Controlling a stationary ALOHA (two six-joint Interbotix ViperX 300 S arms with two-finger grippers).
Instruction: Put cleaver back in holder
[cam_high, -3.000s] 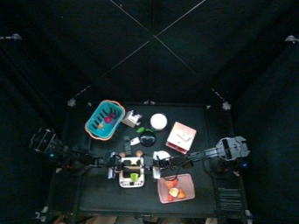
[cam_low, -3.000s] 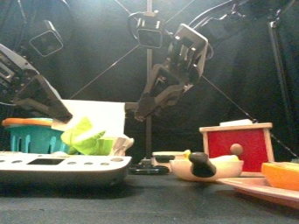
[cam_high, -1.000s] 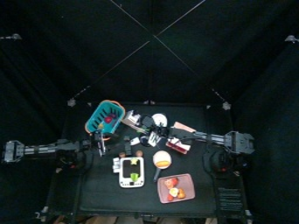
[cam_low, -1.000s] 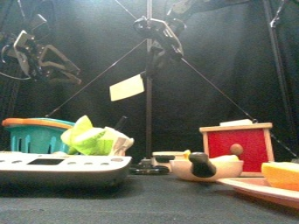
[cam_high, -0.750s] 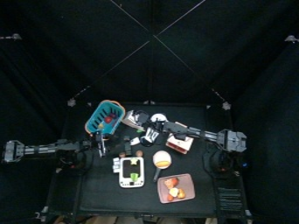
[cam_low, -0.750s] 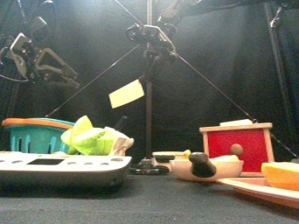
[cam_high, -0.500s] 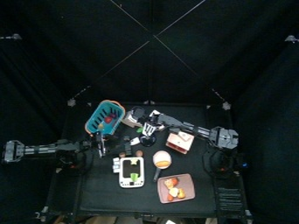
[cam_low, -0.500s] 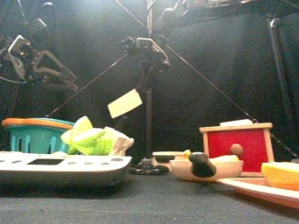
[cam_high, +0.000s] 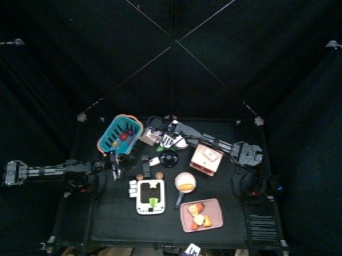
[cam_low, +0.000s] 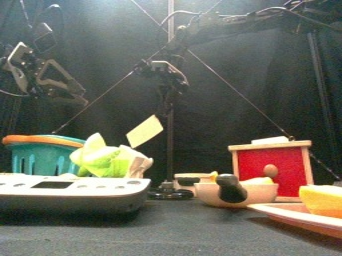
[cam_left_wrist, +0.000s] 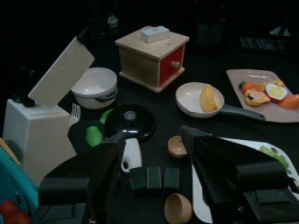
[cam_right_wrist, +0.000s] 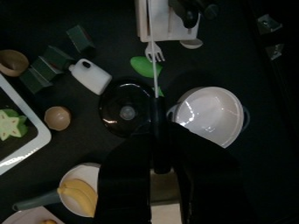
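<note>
The cleaver (cam_low: 144, 129) hangs tilted in the air, its pale broad blade pointing down and left. My right gripper (cam_low: 163, 72) is shut on its handle from above. In the left wrist view the cleaver blade (cam_left_wrist: 62, 70) slants just over the white holder (cam_left_wrist: 35, 131). In the right wrist view the cleaver (cam_right_wrist: 153, 96) shows edge-on as a thin line reaching from my right gripper (cam_right_wrist: 155, 144) toward the holder (cam_right_wrist: 163, 22). My left gripper (cam_left_wrist: 163, 171) stands open over the table's left side with nothing between its fingers, raised at the left (cam_low: 40, 70).
A teal basket (cam_high: 118, 135) sits at the back left beside the holder. A red and wood box (cam_low: 271, 165) stands at the right. White bowls (cam_left_wrist: 93, 85), a black round lid (cam_left_wrist: 131, 122), a bowl of orange food (cam_left_wrist: 201, 98), a pink plate (cam_high: 201, 215) and a white tray (cam_high: 150, 197) crowd the table.
The right arm has carried the cleaver toward the back, and the blade has risen higher and tilted. The left arm has moved away and risen.
</note>
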